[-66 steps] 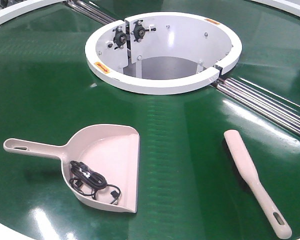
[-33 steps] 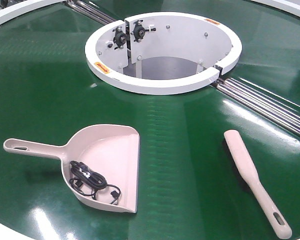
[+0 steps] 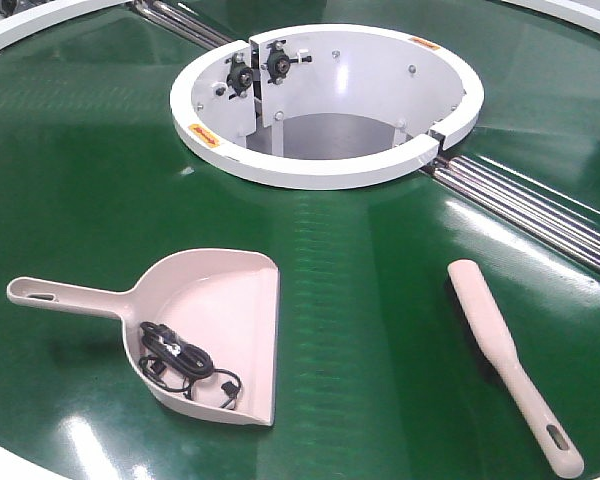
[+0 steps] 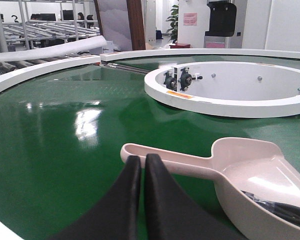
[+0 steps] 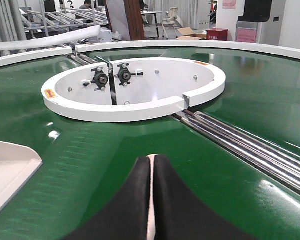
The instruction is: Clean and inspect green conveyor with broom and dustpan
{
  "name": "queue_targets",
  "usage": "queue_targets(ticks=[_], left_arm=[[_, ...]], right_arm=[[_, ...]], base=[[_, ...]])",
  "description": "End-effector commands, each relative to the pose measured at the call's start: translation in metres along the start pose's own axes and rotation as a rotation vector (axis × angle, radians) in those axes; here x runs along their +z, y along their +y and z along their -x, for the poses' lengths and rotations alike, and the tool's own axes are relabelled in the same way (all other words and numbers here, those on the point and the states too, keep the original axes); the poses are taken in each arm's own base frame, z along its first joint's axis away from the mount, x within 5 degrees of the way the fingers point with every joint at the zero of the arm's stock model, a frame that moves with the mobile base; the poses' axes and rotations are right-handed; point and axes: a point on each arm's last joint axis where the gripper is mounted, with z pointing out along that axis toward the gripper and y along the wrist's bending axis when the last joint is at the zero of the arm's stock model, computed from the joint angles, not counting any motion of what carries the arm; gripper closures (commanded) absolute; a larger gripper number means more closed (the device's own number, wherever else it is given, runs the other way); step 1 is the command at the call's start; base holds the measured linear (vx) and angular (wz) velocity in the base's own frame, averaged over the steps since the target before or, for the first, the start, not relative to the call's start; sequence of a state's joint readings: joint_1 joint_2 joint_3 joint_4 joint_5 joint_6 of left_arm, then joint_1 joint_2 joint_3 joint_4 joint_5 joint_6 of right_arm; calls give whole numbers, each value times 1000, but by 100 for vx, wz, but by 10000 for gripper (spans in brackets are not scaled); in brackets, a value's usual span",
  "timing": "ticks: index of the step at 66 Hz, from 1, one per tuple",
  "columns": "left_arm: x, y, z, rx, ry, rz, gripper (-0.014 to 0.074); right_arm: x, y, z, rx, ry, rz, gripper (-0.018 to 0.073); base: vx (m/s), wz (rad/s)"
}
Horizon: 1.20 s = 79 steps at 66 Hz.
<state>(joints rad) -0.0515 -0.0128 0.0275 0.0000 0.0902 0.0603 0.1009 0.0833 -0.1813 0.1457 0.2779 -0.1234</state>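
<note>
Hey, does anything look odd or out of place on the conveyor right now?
Yes: a tangled black cable lies inside the dustpan, where you'd expect dust or crumbs. The broom lies flat nearby; nothing looks spilled or damaged.

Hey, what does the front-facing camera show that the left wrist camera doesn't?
Only the front-facing view shows the broom lying on the belt and the dustpan whole, mouth included. Only the left wrist view shows the left gripper, its fingers closed just short of the dustpan handle, plus the room behind. Both show the green conveyor, its white hub and the black cable in the pan.
</note>
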Motion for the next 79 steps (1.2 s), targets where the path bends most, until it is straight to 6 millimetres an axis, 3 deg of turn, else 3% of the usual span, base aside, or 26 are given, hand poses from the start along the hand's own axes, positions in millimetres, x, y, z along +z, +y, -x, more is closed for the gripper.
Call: queue_targets(ticks=[1,14,35,79], left_arm=[[0,0,-2,-20,-63,6,603],[0,0,-2,-20,-63,6,603],[0,0,-2,-20,-62,6,603],[0,0,-2,-20,-62,6,603]], right_arm=[[0,-1,15,-3,-84,-6,569],[2,-2,8,-23,-78,-24,569],[6,-5,-53,11,-85,-45,569],[6,-5,-54,21,-62,-46,569]], base=[[0,0],[0,0],[0,0],[0,0]])
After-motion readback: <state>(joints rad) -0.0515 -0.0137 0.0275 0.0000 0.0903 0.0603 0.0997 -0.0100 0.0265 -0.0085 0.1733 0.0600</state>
